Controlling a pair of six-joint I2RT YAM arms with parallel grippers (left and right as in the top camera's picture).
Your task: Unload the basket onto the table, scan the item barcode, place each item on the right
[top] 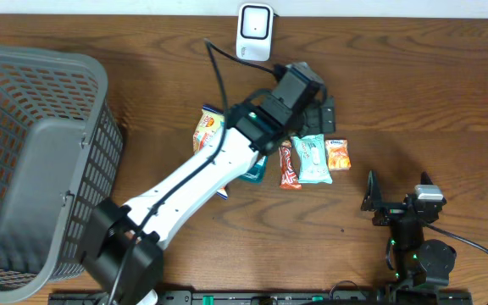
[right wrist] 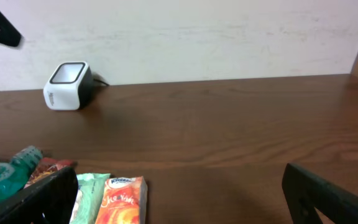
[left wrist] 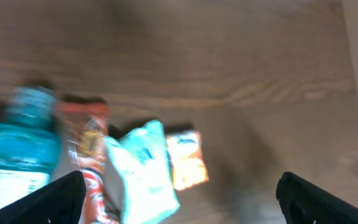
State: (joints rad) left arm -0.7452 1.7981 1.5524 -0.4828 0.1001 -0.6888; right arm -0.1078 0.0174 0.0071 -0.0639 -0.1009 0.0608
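Note:
Several small items lie mid-table: a red packet (top: 288, 165), a mint-green packet (top: 313, 158), an orange packet (top: 338, 154), a yellow-orange packet (top: 206, 127) and a teal bottle (top: 252, 174) half under my left arm. The white barcode scanner (top: 254, 21) stands at the far edge. My left gripper (top: 322, 110) hangs open just beyond the packets, holding nothing. Its blurred wrist view looks down on the mint-green packet (left wrist: 143, 168) and orange packet (left wrist: 185, 158), with the left gripper (left wrist: 179, 183) spread wide. My right gripper (top: 396, 203) rests open near the front right.
A large grey mesh basket (top: 24, 85) fills the left side. The left arm's own cable loops above it. In the right wrist view the scanner (right wrist: 68, 86) stands by the wall, with the orange packet (right wrist: 123, 200) close to the right gripper (right wrist: 179, 190).

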